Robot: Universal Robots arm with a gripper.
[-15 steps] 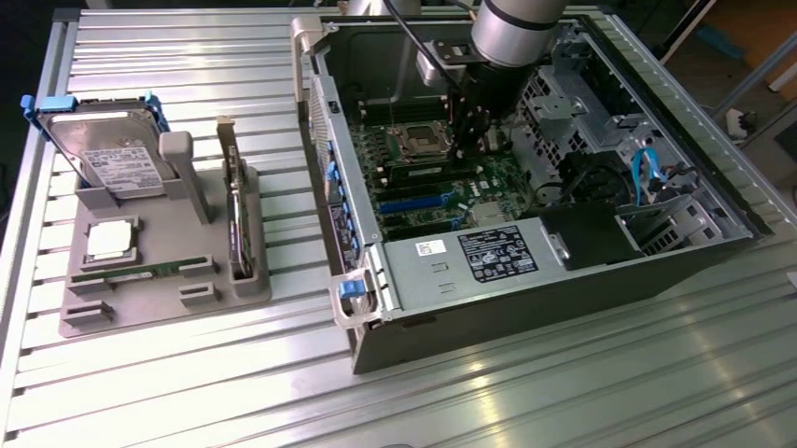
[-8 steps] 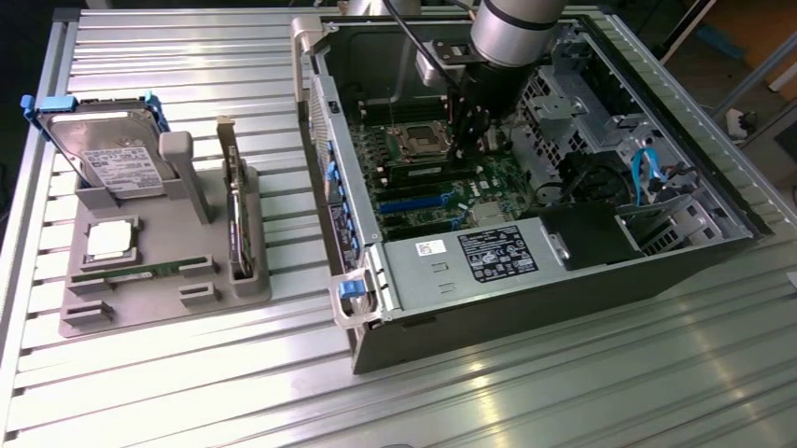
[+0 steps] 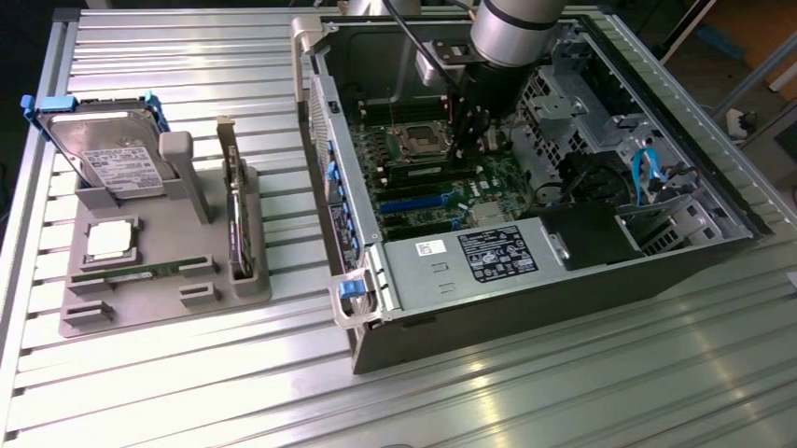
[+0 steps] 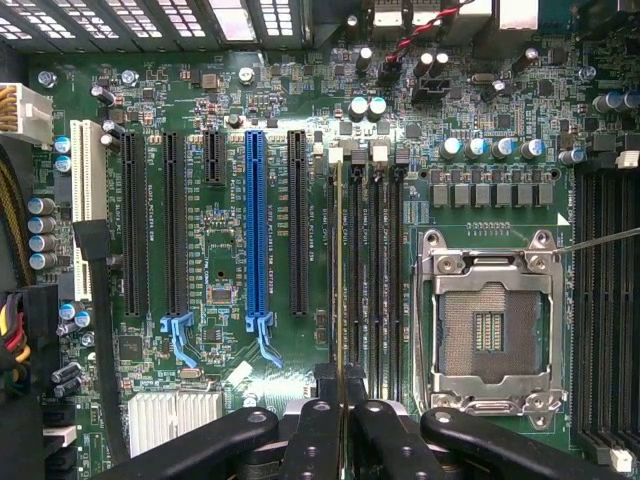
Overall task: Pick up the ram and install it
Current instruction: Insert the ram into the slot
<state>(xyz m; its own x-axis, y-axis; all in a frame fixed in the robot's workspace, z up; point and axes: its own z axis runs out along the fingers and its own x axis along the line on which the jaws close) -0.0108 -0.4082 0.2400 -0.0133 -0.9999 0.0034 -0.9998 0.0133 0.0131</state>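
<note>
Slatted metal bench (image 3: 498,392) underneath; hung inside open computer case (image 3: 748,219) with gripper (image 4: 345,420) clamped tight on the ram (image 4: 345,280), held edge-on along the memory slots (image 4: 375,260), just beside the CPU socket (image 4: 490,330).

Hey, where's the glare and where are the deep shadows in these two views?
Exterior view: light glares off the ribbed silver metal table beside the open black computer case, whose interior is dimmer. Wrist view: the green motherboard is evenly lit, the metal vent grille washes out white, and the black gripper is a dark silhouette.
</note>
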